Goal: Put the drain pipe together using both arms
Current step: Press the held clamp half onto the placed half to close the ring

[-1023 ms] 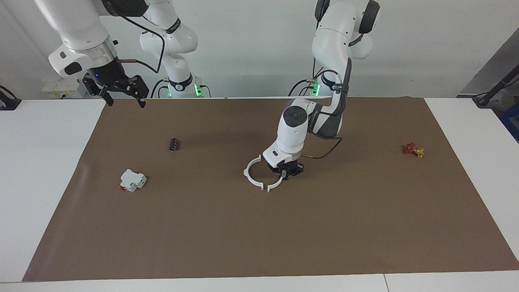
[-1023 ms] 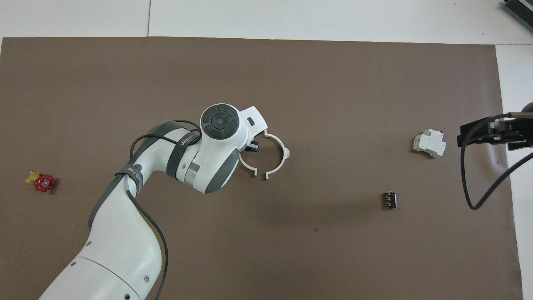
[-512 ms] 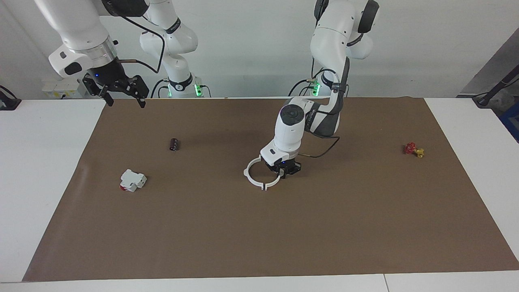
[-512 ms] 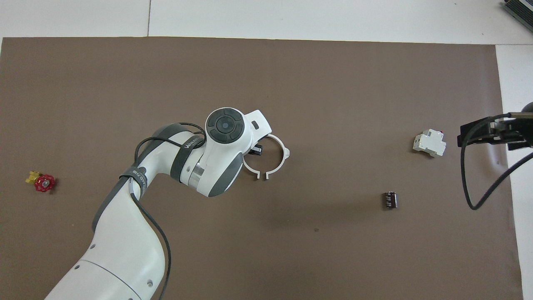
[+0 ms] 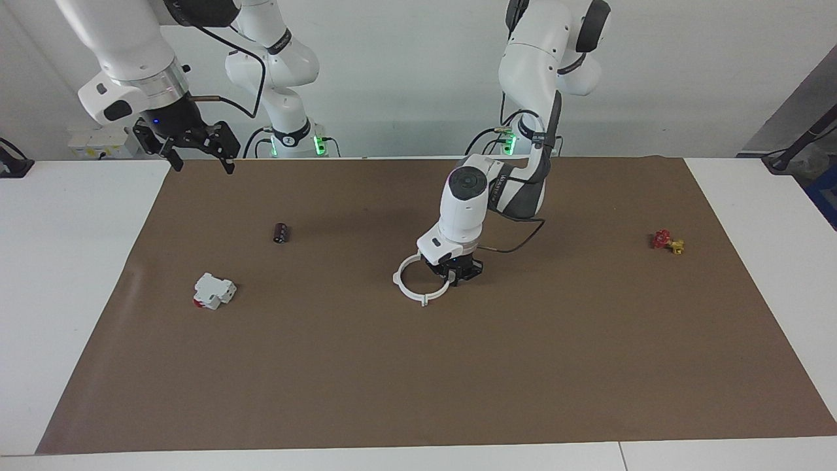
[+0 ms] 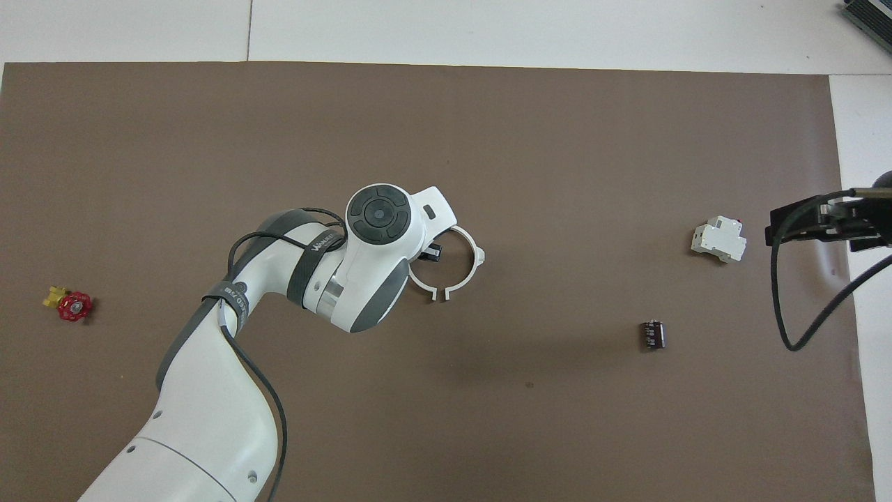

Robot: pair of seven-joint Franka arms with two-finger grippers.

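Observation:
The drain pipe lies in two white half-rings on the brown mat [image 5: 523,366] at mid table. My left gripper [image 5: 453,277] is low at the mat and shut on the half-ring [image 5: 439,296] toward the left arm's end. In the overhead view the left arm covers most of that gripper [image 6: 431,252], and the held half [image 6: 420,288] shows beside it. The free half [image 5: 397,280] [image 6: 478,252] lies flat, its end tabs almost touching those of the held half. My right gripper [image 5: 199,152] [image 6: 822,226] waits open and raised over the mat's edge at the right arm's end.
A boxy white block with a red end [image 5: 213,291] [image 6: 719,240] and a small black cylinder [image 5: 281,232] [image 6: 653,334] lie toward the right arm's end. A red and yellow valve piece [image 5: 667,242] [image 6: 70,305] lies toward the left arm's end.
My left gripper has slid its half-ring toward the free half, narrowing the gap between the end tabs. The right arm has not moved.

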